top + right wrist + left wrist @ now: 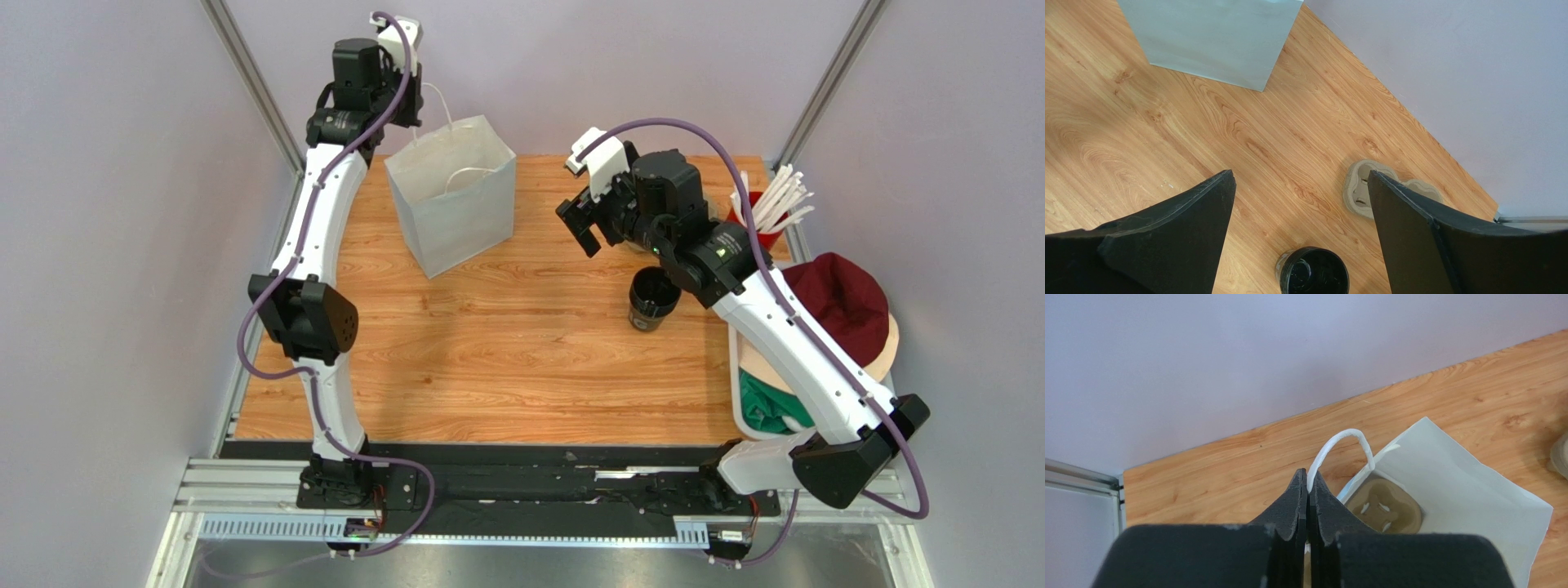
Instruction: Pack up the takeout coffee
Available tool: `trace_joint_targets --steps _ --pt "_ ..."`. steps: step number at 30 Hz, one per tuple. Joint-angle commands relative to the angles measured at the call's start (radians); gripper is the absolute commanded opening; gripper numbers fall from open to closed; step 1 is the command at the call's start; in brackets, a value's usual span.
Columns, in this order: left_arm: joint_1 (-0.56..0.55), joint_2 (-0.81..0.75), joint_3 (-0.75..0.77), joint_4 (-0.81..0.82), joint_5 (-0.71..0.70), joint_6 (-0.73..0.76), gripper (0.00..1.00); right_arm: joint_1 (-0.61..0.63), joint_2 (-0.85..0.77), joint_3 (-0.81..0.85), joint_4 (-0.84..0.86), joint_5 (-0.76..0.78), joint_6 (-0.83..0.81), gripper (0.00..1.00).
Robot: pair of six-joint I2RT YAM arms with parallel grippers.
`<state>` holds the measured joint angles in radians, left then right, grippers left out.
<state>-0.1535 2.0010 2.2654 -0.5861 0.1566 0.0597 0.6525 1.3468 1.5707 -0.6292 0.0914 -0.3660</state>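
On the far left, the left gripper [1309,478] is up near the back wall. Its two fingers are pressed tight together. The white bag handle [1346,433] runs right into the tips, so it looks pinched there, but the spot is hard to see. The white paper bag [454,214] stands upright on the wooden table [540,355], at the back left. Its top is open. A brown cup carrier [1382,508] lies down inside it.

To the right, the right gripper [1300,177] hangs over the table with its fingers wide apart. It has nothing in it. The black coffee cup [651,300] stands on the table on the right side, well apart from the bag. It sits under the right arm and is not touching the fingers. It has no lid on. A second brown carrier [1357,190] lies flat on the table near the cup, by the back edge.

At the far right are some white straws [775,194] and a red cap [840,294] on a pile of other caps.
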Motion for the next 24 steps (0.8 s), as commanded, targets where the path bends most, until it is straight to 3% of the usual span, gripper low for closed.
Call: trace_joint_targets --steps 1,7,9,12,13,19,24 --pt "0.003 0.056 0.075 0.026 -0.069 0.054 0.04 -0.017 -0.040 -0.015 0.054 0.004 0.022 0.85" --pt "0.009 0.056 0.074 0.072 -0.129 0.072 0.09 -0.036 -0.043 -0.028 0.057 -0.012 0.030 0.85" --pt "0.014 0.039 0.075 0.081 -0.131 0.065 0.16 -0.042 -0.041 -0.034 0.060 -0.015 0.033 0.85" --pt "0.022 0.009 0.069 0.085 -0.121 0.046 0.36 -0.054 -0.043 -0.047 0.062 -0.015 0.035 0.85" --pt "0.025 -0.001 0.069 0.085 -0.109 0.042 0.47 -0.060 -0.044 -0.054 0.062 -0.015 0.036 0.85" --pt "0.025 -0.102 0.045 0.045 -0.042 0.025 0.72 -0.116 -0.060 -0.113 0.039 -0.016 0.036 0.85" --pt "0.025 -0.262 -0.047 -0.093 0.082 0.041 0.92 -0.184 -0.087 -0.124 -0.074 -0.035 0.019 0.85"
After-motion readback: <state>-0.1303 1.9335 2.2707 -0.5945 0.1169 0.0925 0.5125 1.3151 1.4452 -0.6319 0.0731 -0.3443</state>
